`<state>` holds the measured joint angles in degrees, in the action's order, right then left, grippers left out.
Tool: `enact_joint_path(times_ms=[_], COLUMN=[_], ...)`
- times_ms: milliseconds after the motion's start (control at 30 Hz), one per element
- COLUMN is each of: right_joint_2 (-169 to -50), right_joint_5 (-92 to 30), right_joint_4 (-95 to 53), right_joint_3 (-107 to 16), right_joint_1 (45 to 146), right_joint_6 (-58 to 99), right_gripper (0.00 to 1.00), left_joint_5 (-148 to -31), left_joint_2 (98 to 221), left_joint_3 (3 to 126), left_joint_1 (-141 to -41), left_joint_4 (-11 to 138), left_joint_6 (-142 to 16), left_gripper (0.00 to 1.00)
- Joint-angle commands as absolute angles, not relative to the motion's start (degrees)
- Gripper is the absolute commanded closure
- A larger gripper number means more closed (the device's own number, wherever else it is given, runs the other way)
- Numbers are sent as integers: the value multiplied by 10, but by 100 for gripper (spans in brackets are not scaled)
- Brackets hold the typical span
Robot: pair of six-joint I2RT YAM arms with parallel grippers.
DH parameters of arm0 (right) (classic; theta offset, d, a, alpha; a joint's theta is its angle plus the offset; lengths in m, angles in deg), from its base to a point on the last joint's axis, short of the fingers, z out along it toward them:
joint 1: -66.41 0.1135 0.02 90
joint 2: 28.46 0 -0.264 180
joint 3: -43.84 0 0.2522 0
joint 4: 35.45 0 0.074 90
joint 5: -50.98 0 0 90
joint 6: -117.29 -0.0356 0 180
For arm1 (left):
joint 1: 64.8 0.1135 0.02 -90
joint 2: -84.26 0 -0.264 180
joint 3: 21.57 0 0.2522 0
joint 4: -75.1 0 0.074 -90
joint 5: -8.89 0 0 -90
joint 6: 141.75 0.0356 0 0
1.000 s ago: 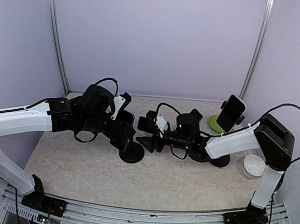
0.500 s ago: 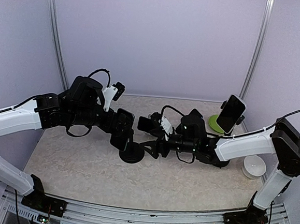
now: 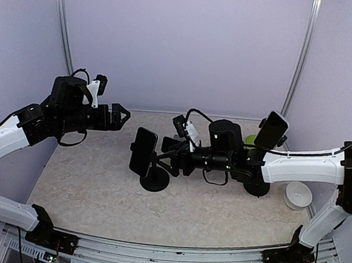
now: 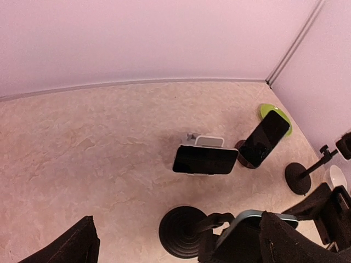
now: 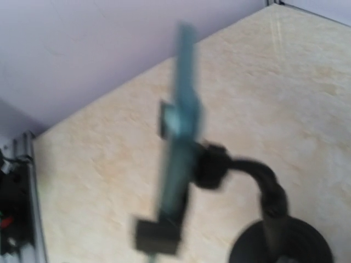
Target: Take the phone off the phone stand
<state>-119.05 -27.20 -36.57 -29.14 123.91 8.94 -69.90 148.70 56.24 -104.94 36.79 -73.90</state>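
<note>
**Overhead view.** The phone (image 3: 142, 151) is shown clamped upright in the phone stand (image 3: 154, 179), left of centre on the marbled table (image 3: 86, 191). Its dark screen is turned to the left, and the stand's round black base is seen just below it.

The right gripper (image 3: 163, 156) is reached across from the right at phone height and is placed just right of the phone, beside the stand's neck. Its jaws are seen spread apart and nothing is held between them. Whether the clamp is touched cannot be told.

The left gripper (image 3: 120, 115) is held high over the far left of the table, well apart from the phone. Its jaws are spread wide and nothing is held.

A second phone (image 3: 271, 130) is mounted on a taller stand at the far right. A green disc (image 3: 249, 141) is partly seen beside it, and a white bowl (image 3: 297, 194) is set nearer on the right.

**Left wrist view.** The two fingers (image 4: 71, 246) are seen at the lower corners, far apart. The phone and its stand are framed near the bottom between them. A third phone (image 4: 205, 160) is seen lying sideways in a white holder (image 4: 209, 141) farther back.

**Right wrist view.** The picture is blurred. The phone is shown edge-on, with a pale blue rim, gripped in its clamp above the curved neck and base.
</note>
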Motion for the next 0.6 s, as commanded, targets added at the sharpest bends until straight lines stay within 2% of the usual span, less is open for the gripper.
enact_joint_path(times_ms=[0,167,333,567], right_joint_2=[-1197,-1230,-1240,-1254], right_joint_5=[-306,-318,-317,-324], right_joint_4=[-307,-267,-260,-255], right_joint_3=[-344,-404,-411,-408], right_joint_1=[1257,1277,1290,1300], right_joint_6=[26,-10,-73,-87], right_gripper=[20,22,24,27], left_joint_5=[-769,-810,-864,-840], left_joint_2=[1468,1471,1463,1416], left_joint_3=[542,529,517,468], left_joint_1=[-985,-954,-923,-922], left_joint_4=[378,370,368,417], left_joint_6=[-781,-763,-798,-805], left_gripper=[1,1,1,1])
